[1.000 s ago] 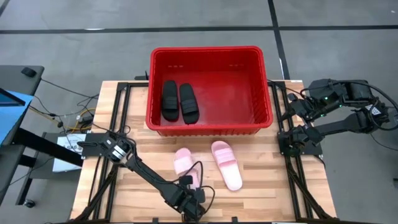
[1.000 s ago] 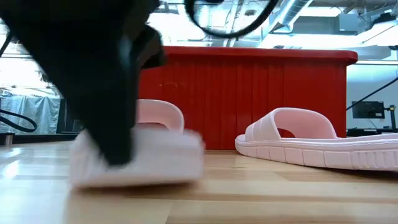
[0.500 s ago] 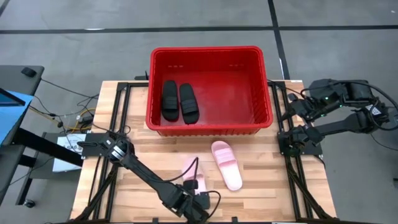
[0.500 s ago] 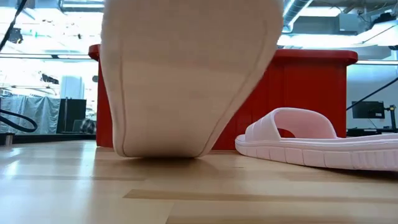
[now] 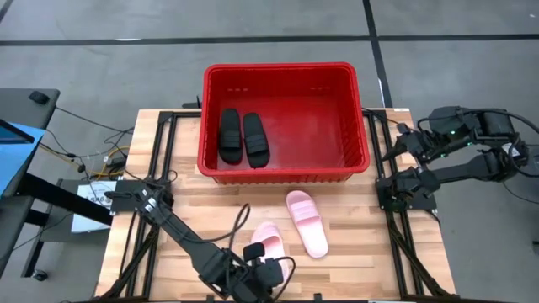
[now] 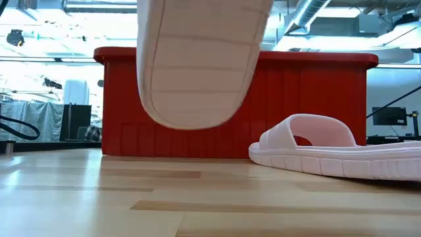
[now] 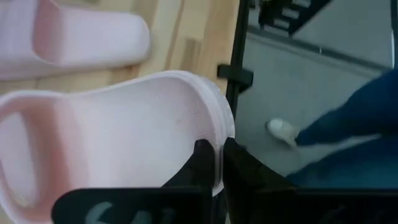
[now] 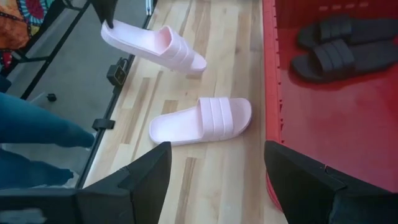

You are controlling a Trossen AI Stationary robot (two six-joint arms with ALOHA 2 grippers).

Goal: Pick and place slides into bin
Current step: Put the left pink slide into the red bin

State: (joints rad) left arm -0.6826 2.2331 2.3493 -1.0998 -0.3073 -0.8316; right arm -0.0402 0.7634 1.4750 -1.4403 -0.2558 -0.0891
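Overhead, our left gripper (image 5: 268,261) is clamped on one pink slide (image 5: 264,240) near the table's front edge; the other pink slide (image 5: 306,222) lies beside it, and both black slides (image 5: 243,136) sit in the bin (image 5: 285,69). Low down, we see the held slide clear of the table (image 6: 131,204). Our right gripper (image 8: 214,180) waits with fingers apart at the table's right side.

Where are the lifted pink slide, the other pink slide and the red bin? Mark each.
lifted pink slide (image 8: 155,46), right wrist view, on its strap.
other pink slide (image 5: 306,221), high view, on its footbed.
red bin (image 5: 280,67), high view, on its far rim.
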